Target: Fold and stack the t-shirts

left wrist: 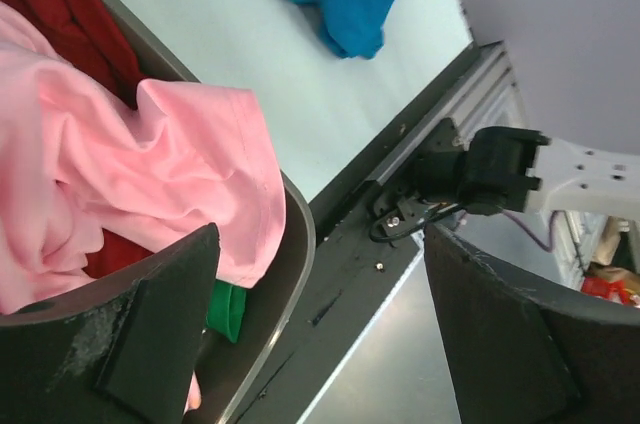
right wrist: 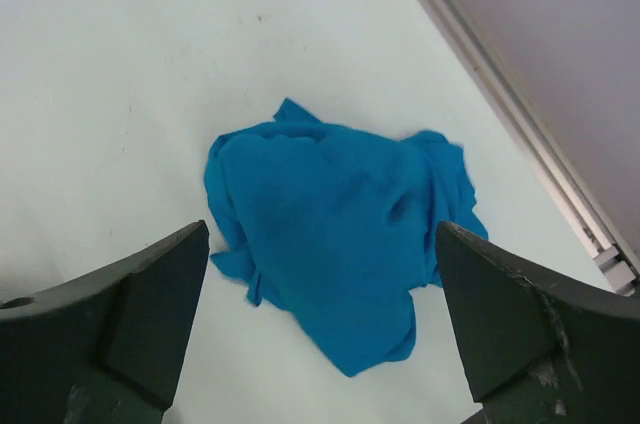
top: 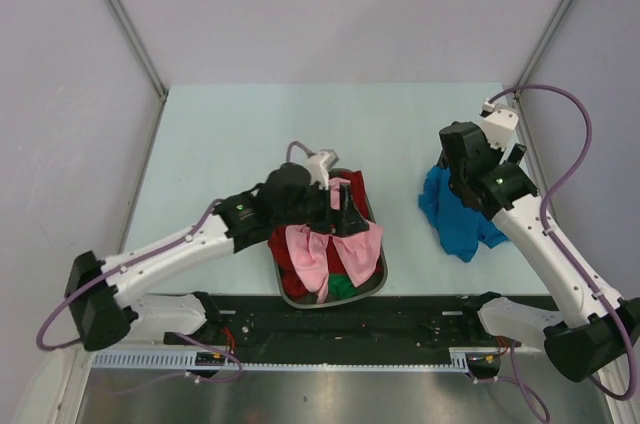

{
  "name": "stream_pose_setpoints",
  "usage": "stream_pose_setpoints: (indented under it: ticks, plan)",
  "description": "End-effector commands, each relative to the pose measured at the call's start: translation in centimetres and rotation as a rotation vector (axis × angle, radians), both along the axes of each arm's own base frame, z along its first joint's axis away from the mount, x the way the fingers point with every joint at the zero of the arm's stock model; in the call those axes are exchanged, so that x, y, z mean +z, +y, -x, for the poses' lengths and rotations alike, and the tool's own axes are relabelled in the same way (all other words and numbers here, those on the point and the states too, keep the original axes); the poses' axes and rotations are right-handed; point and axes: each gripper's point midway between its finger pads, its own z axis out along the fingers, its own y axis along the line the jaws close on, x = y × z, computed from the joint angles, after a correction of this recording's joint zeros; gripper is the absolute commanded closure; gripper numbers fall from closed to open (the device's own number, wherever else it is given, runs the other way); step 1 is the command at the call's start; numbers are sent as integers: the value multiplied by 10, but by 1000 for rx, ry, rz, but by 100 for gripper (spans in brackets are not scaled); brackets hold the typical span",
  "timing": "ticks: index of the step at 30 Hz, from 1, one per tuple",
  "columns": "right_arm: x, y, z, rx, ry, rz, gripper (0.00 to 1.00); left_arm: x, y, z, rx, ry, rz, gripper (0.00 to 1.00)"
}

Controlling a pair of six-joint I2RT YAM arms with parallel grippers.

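Our right jaws are hanging wide open and empty, with the crumpled blue shirt [right wrist: 335, 244] lying between and below them at the right of the tabletop [top: 230, 134]; our left jaws, open too, are hovering by the pink shirt [left wrist: 130, 174] in the basket [left wrist: 295, 244], farther away.

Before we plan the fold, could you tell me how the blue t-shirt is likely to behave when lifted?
The blue t-shirt lies crumpled in soft folds, so it will probably droop when lifted. Pushed, its loose heap would likely bunch rather than slide.
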Motion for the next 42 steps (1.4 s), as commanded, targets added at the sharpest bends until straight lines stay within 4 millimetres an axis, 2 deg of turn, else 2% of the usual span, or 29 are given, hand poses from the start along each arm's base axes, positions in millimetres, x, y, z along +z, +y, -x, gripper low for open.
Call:
stream_pose_setpoints:
  ticks: [1, 2, 4, 7, 8, 11, 13, 14, 19, 20, 24, 25, 27, 28, 30, 33, 34, 37, 38, 40, 41, 42]
  plan:
    - [-2, 15, -3, 69, -12, -96, 0, -26, -17, -19, 113, -55, -229, 14]
    - [-3, 15, -3, 75, -12, -99, 0, -30, -17, -17, 126, -40, -284, 14]
    - [-1, 16, -2, 88, -20, -101, 0, -61, -25, -17, 138, -19, -392, 15]
    - [-2, 15, 0, 96, -18, -99, 0, -83, -35, -17, 152, 26, -430, 16]
    - [-4, 14, 1, 95, -15, -95, 0, -94, -39, -20, 165, 39, -452, 17]
    - [-9, 15, 4, 104, -10, -100, 0, -111, -45, -29, 209, 64, -507, 18]
    - [-12, 15, 5, 108, -9, -107, 0, -125, -43, -30, 230, 91, -568, 20]
    - [-14, 16, 5, 111, -9, -110, 0, -134, -49, -35, 242, 104, -594, 20]
    - [-22, 20, 6, 135, -3, -122, 0, -146, -72, -42, 243, 132, -610, 21]
    - [-23, 20, 6, 136, -3, -123, 0, -142, -79, -45, 243, 130, -593, 21]
    - [-29, 21, 7, 147, 10, -118, 0, -153, -86, -44, 229, 153, -614, 21]
    - [-30, 21, 7, 150, 13, -116, 0, -157, -87, -42, 218, 163, -616, 26]
    - [-32, 21, 8, 154, 13, -118, 0, -167, -83, -37, 214, 180, -632, 35]
    - [-33, 21, 8, 156, 16, -116, 0, -171, -81, -35, 207, 189, -635, 45]
    - [-33, 23, 9, 162, 15, -122, 0, -181, -71, -29, 193, 205, -654, 57]
    - [-34, 25, 10, 170, 16, -138, 0, -185, -53, -29, 183, 226, -671, 83]
    - [-34, 27, 10, 175, 13, -145, 0, -185, -47, -31, 169, 223, -675, 100]
    - [-35, 31, 8, 186, 8, -171, 0, -180, -22, -40, 140, 239, -690, 100]
    - [-36, 34, 8, 191, 7, -184, 0, -173, -11, -52, 153, 250, -682, 100]
    - [-36, 37, 6, 196, 1, -201, 0, -167, 6, -60, 111, 246, -709, 100]
    - [-35, 39, 5, 199, -5, -210, 0, -159, 16, -78, 134, 243, -702, 100]
    - [-36, 41, 4, 200, -8, -220, 0, -157, 29, -83, 138, 252, -743, 100]
